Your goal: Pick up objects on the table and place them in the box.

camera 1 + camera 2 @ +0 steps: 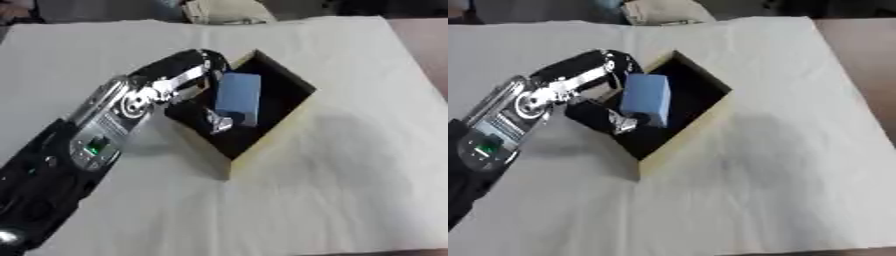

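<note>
Reaching from 7 o'clock, the left hand [199, 82] is seen over the box [289, 131] | blue block [238, 97] held upright above the box, fingers curled round it | forearm fuller in left eye view | no legible writing | fingertips blurred; right hand unseen

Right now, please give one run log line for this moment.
left hand: shut on blue block | block: over box opening | right hand: not in view

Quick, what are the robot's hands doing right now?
Left hand: shut on the blue block, over the box.
Right hand: not in view.
</note>
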Robot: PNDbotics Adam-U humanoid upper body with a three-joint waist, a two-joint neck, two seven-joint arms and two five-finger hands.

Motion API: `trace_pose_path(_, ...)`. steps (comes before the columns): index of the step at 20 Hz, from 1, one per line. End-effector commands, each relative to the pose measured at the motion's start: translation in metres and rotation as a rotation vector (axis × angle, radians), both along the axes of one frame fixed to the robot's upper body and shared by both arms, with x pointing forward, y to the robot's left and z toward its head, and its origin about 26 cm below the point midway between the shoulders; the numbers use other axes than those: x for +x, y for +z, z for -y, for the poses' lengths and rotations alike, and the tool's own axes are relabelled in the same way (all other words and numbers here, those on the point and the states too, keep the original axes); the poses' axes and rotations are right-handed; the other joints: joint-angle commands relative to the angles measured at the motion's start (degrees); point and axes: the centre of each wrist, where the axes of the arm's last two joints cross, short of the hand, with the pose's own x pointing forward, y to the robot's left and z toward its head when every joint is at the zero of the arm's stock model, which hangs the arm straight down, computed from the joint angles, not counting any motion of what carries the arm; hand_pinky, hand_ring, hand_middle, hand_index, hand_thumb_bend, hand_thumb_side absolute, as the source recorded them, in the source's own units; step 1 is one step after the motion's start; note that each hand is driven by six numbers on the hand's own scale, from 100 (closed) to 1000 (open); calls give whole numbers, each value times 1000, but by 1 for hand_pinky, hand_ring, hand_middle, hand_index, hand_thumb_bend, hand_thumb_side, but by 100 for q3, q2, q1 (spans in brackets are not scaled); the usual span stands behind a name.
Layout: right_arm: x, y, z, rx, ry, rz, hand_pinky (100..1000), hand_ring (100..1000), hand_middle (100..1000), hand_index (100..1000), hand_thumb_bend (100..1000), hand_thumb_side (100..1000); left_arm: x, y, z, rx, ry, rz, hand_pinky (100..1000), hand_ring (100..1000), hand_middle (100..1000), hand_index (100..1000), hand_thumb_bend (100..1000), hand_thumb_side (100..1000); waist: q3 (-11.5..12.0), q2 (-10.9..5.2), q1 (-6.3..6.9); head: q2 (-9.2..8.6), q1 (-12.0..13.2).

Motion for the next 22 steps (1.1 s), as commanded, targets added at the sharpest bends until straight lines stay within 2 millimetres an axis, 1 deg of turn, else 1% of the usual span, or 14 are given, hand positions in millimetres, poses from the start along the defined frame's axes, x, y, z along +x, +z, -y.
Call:
trace_pose_path(1, -3, 7, 1, -19, -11, 20, 711, 702, 579, 741, 100, 1000, -2, 4, 3, 5, -22, 16, 694, 709, 802, 704, 142, 423, -4, -81, -29, -40, 24)
trace_pose_path(2, -3, 7, 1, -18, -11, 19, 711, 701, 579, 741, 100, 1000, -2, 3, 4, 14, -28, 16, 703, 724, 816, 721, 193, 440, -4, -76, -33, -45, 27)
trace_pose_path(3, -4, 7, 1, -17, -12, 18, 711, 701, 578, 740, 100, 1000, -2, 3, 4, 24, -34, 20, 720, 748, 836, 748, 349, 502, -4, -73, -35, -46, 29)
trace_pose_path(4, -4, 6, 1, -16, -13, 17, 711, 701, 578, 740, 100, 1000, -2, 3, 5, 36, -39, 30, 728, 756, 843, 757, 421, 534, -2, -71, -36, -47, 29)
trace_pose_path(5, -4, 6, 1, -15, -14, 16, 711, 700, 578, 740, 100, 1000, -3, 4, 5, 47, -43, 43, 751, 777, 857, 782, 596, 624, 0, -71, -36, -47, 27)
trace_pose_path(6, -4, 6, 1, -15, -14, 15, 711, 700, 577, 740, 100, 1000, -4, 6, 5, 60, -45, 66, 764, 787, 863, 794, 673, 660, 2, -73, -36, -46, 23)
trace_pose_path(7, -4, 5, 1, -15, -14, 14, 711, 700, 577, 740, 100, 1000, -5, 7, 5, 74, -46, 90, 793, 808, 874, 819, 815, 724, 4, -75, -35, -45, 20)
trace_pose_path(10, -4, 5, 1, -15, -15, 10, 710, 699, 576, 739, 100, 1000, -8, 14, 4, 118, -38, 175, 811, 821, 872, 837, 935, 774, 15, -89, -29, -44, 7)
trace_pose_path(14, -5, 4, 1, -15, -15, 5, 710, 698, 575, 739, 100, 1000, -11, 19, 3, 158, -24, 229, 826, 833, 879, 858, 994, 793, 33, -111, -21, -43, -4)
trace_pose_path(16, -5, 4, 1, -15, -15, 4, 710, 697, 574, 738, 100, 1000, -11, 20, 2, 173, -16, 246, 848, 850, 887, 879, 1000, 800, 34, -121, -21, -56, -6)
trace_pose_path(19, -5, 3, 1, -15, -14, 3, 710, 696, 573, 738, 100, 1000, -11, 22, 2, 177, -10, 262, 830, 837, 882, 862, 905, 781, 32, -131, -24, -67, 2)
trace_pose_path(20, -5, 3, 1, -14, -14, 2, 710, 696, 573, 738, 100, 1000, -12, 22, 2, 173, -8, 265, 828, 835, 880, 858, 828, 773, 32, -134, -26, -69, 5)
trace_pose_path(21, -5, 3, 1, -14, -14, 1, 710, 696, 573, 738, 100, 1000, -12, 22, 2, 167, -6, 267, 828, 835, 880, 858, 828, 773, 32, -136, -28, -71, 5)
trace_pose_path(22, -5, 3, 1, -14, -14, 0, 710, 696, 572, 738, 100, 1000, -13, 23, 2, 160, -5, 270, 824, 833, 880, 855, 755, 760, 32, -140, -31, -75, 6)
